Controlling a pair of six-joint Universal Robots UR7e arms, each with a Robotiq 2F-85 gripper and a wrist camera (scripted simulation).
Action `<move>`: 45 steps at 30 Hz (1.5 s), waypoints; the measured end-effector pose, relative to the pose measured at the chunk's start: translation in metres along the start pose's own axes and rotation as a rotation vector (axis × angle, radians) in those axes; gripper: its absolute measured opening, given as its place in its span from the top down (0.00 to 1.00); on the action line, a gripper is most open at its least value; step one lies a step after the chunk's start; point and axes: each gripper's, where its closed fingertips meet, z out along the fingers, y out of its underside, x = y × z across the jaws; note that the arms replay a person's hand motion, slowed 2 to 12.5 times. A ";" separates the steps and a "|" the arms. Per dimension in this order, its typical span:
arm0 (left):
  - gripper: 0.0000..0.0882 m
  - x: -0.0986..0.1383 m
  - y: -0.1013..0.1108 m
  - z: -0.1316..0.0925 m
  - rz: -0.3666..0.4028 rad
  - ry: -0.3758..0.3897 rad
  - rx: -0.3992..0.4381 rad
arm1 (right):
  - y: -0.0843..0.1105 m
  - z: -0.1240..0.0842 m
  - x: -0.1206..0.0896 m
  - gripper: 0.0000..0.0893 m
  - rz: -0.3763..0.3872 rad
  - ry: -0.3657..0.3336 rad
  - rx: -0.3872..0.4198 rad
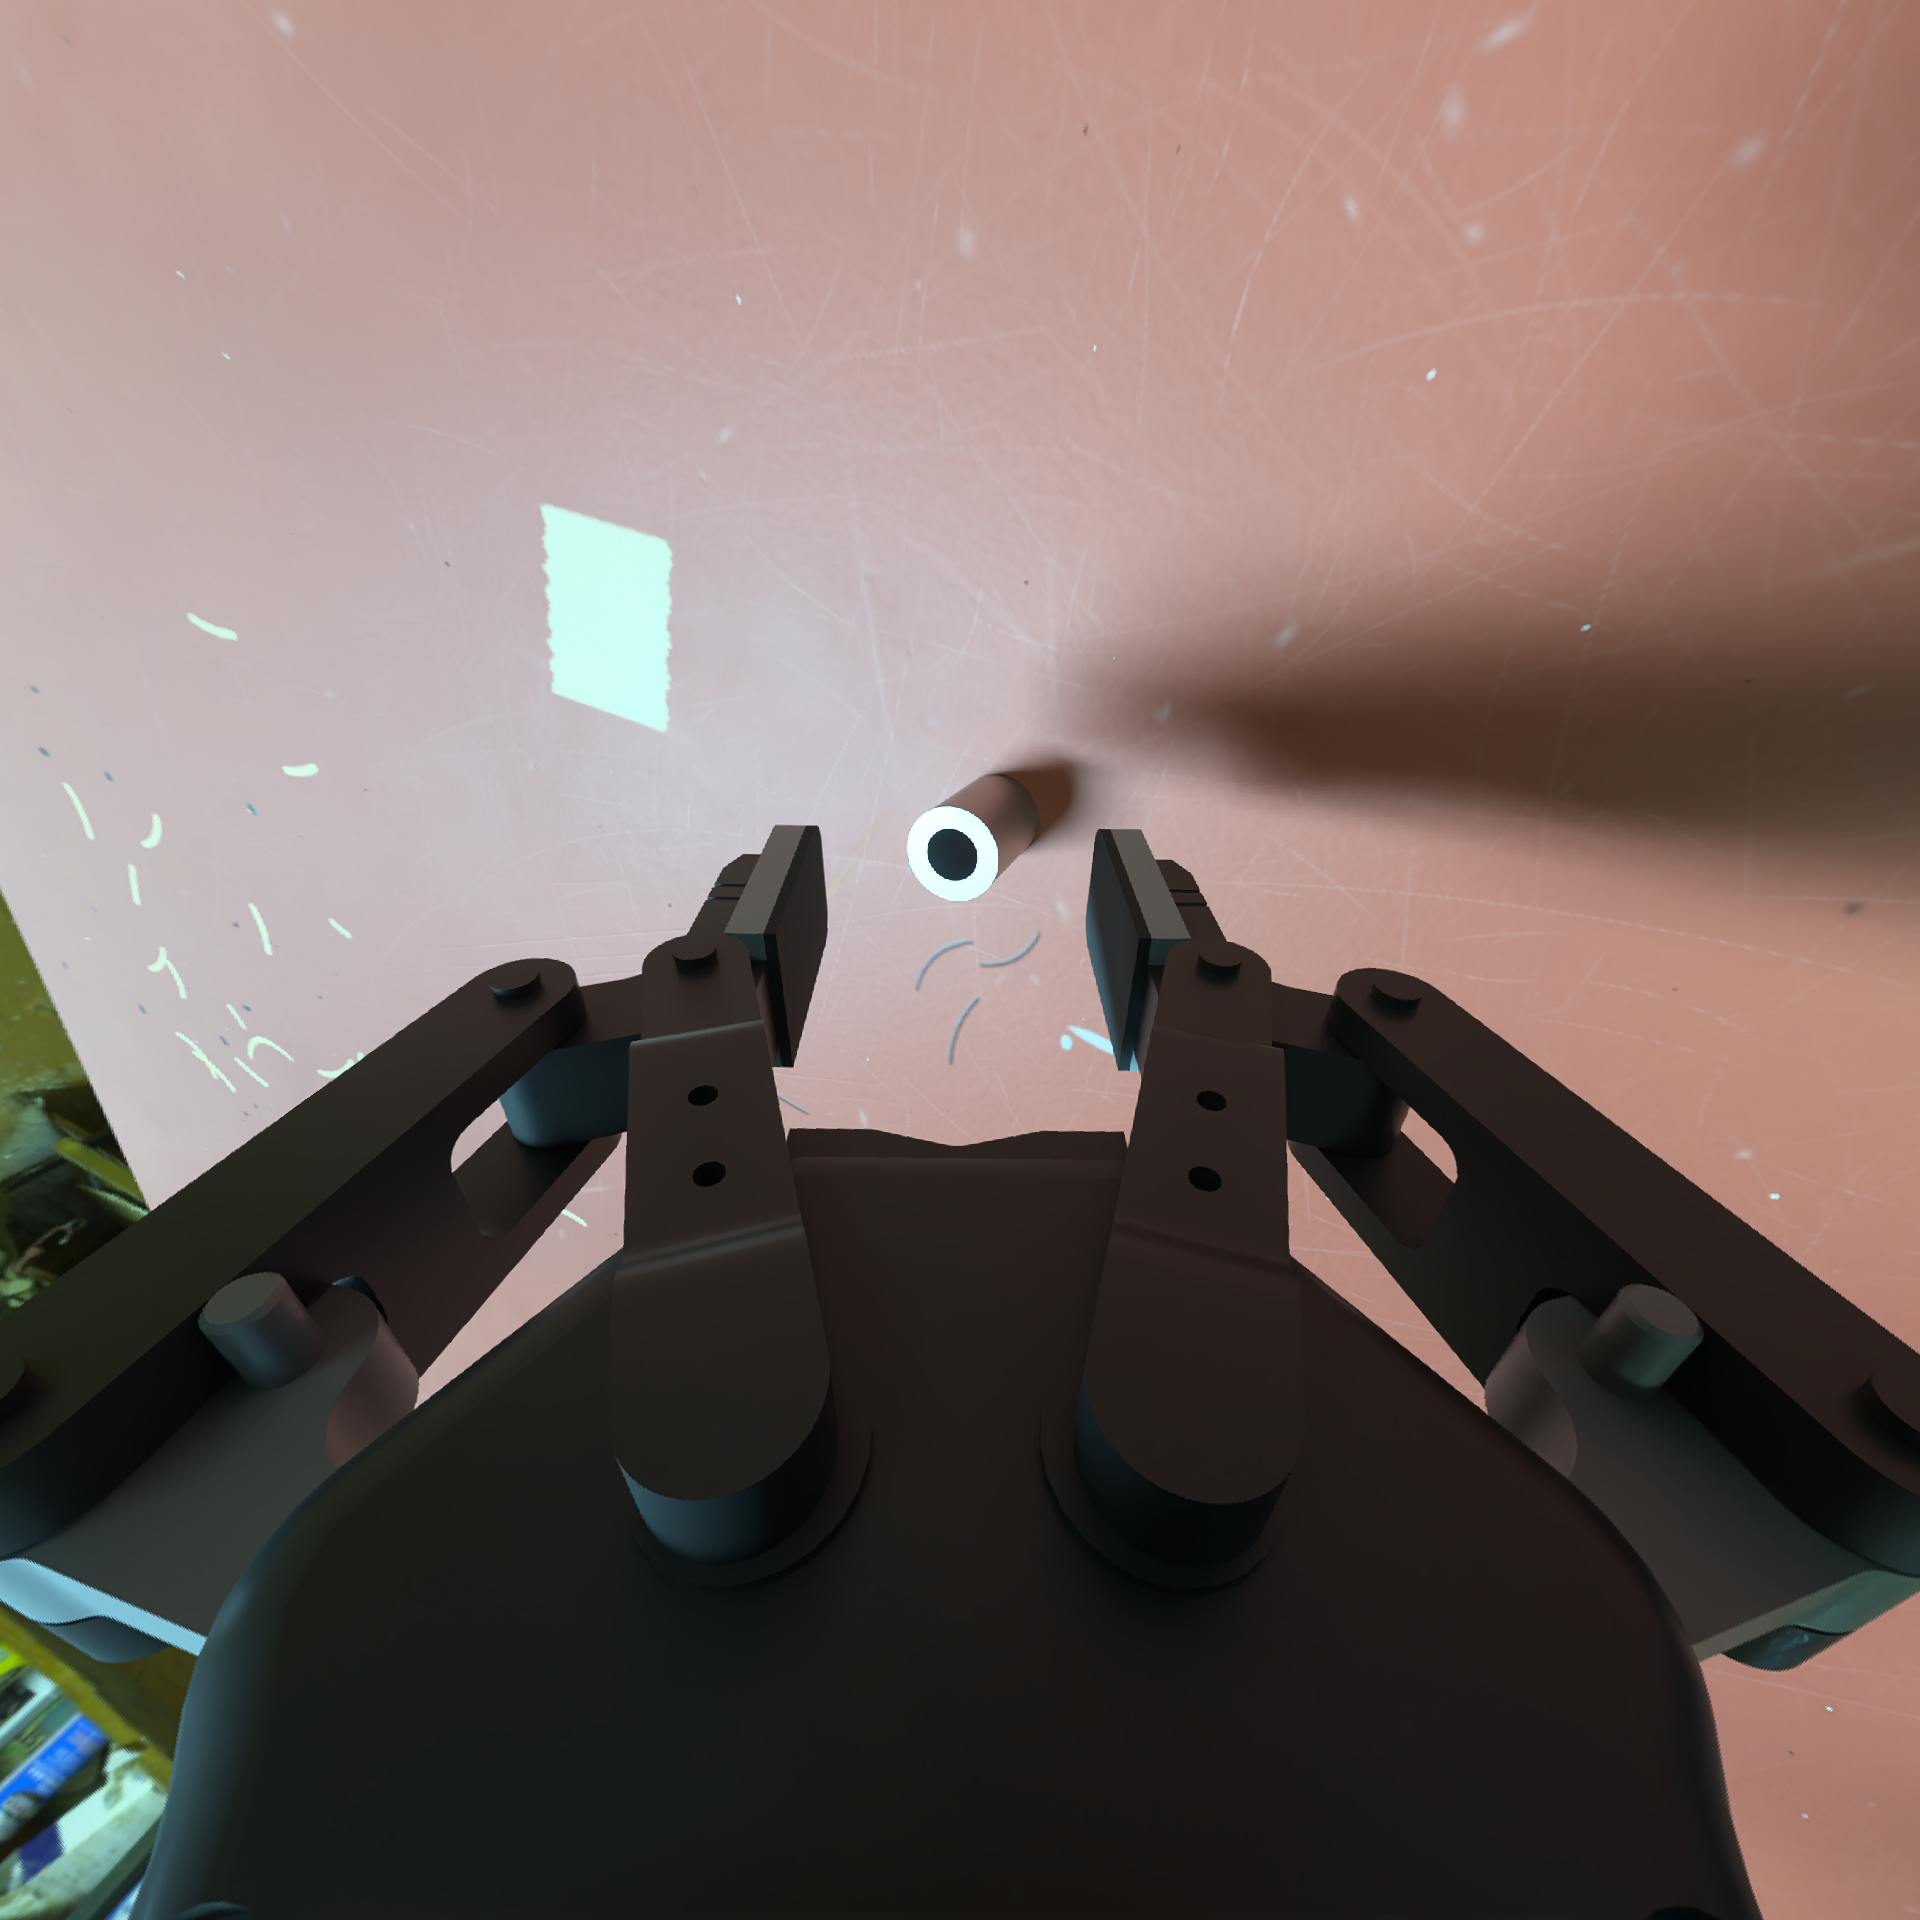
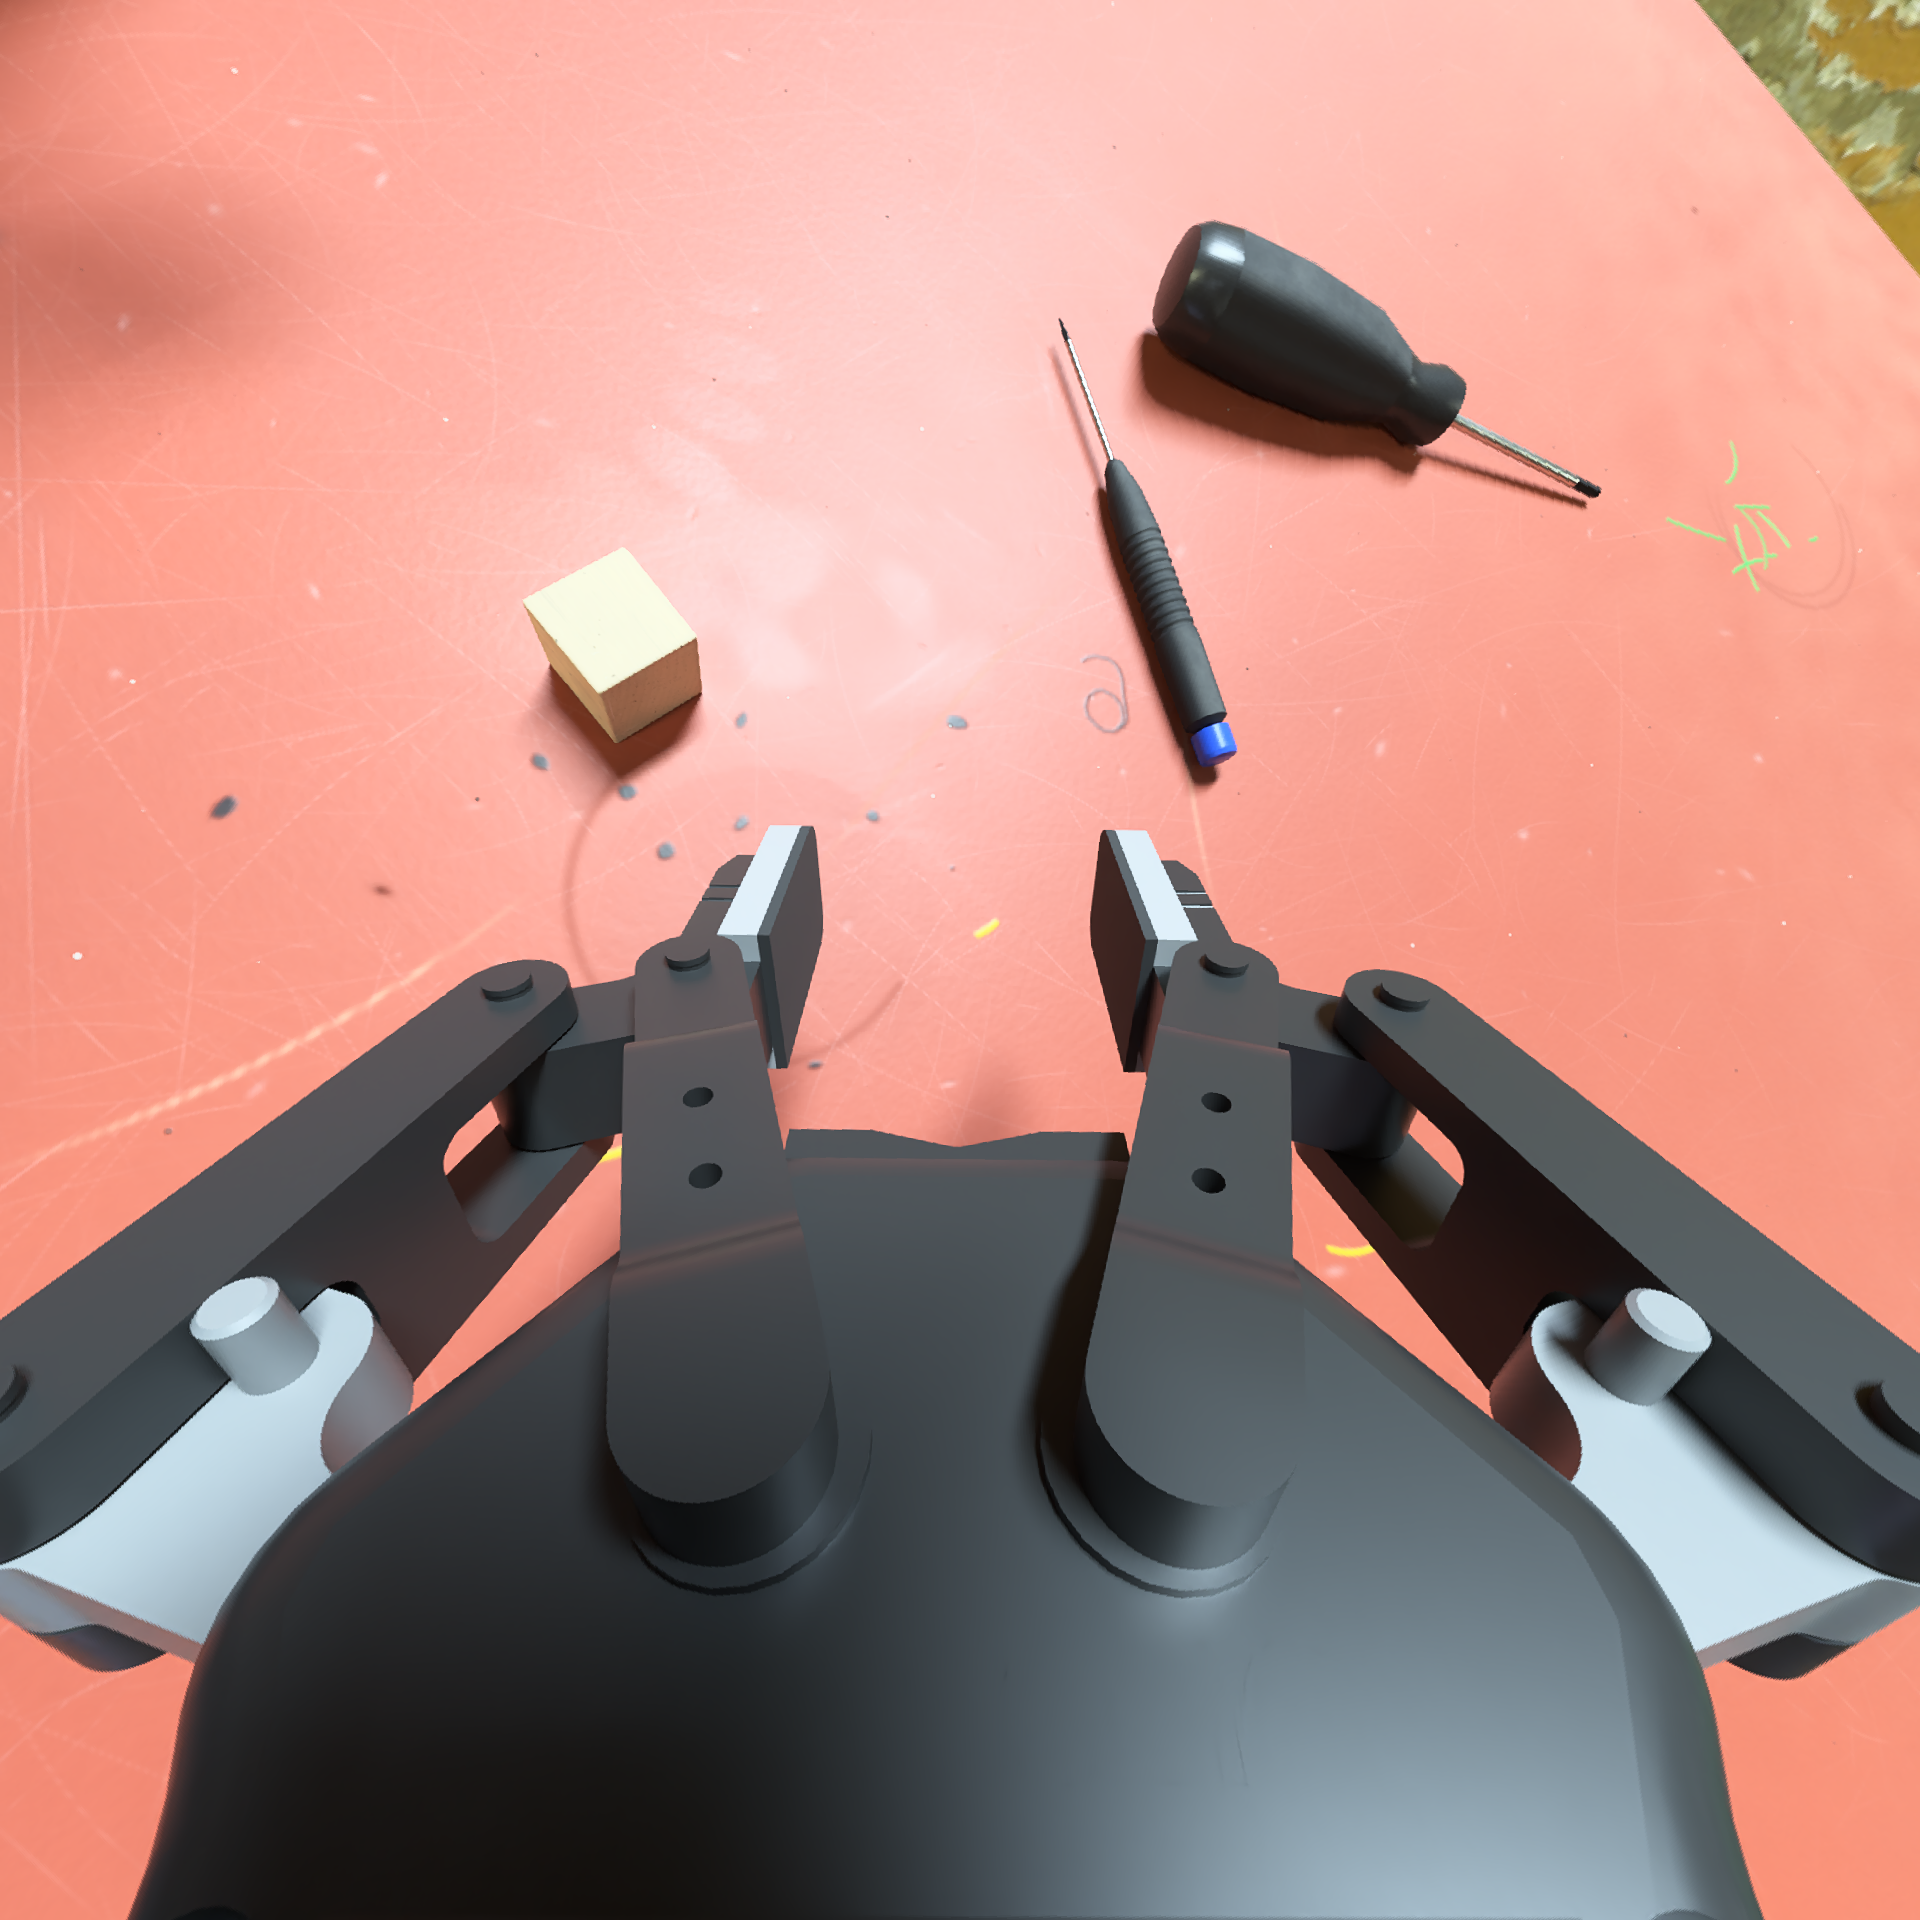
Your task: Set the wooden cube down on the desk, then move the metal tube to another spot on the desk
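Observation:
In the left wrist view a short metal tube (image 1: 971,840) stands upright on the reddish desk (image 1: 1039,364), its open end facing the camera. My left gripper (image 1: 956,857) is open and hovers above it, fingers on either side of the tube's top and apart from it. In the right wrist view a pale wooden cube (image 2: 615,644) rests on the desk (image 2: 416,312), ahead and left of my right gripper (image 2: 956,862), which is open, empty and above the surface.
A slim black precision screwdriver with a blue cap (image 2: 1158,582) lies ahead right of the right gripper. A stubby black-handled screwdriver (image 2: 1309,338) lies beyond it. The desk's edge shows at far right (image 2: 1829,135) in the right wrist view and at the left in the left wrist view (image 1: 73,1039).

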 end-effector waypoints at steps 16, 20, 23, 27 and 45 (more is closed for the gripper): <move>0.57 -0.004 0.006 0.030 0.010 0.086 -0.030 | 0.000 0.001 0.000 0.47 -0.001 0.001 0.002; 0.58 -0.003 0.012 0.035 0.010 0.113 -0.066 | 0.000 0.002 0.000 0.47 -0.003 0.001 0.004; 0.58 -0.002 0.015 0.038 0.011 0.134 -0.083 | 0.000 0.002 0.000 0.47 -0.003 0.001 0.004; 0.59 0.001 0.015 0.042 0.017 0.164 -0.088 | 0.000 0.002 0.000 0.47 -0.003 -0.001 0.006; 0.73 -0.008 0.011 0.029 -0.053 0.129 -0.025 | 0.002 0.001 0.001 0.46 0.003 -0.006 0.006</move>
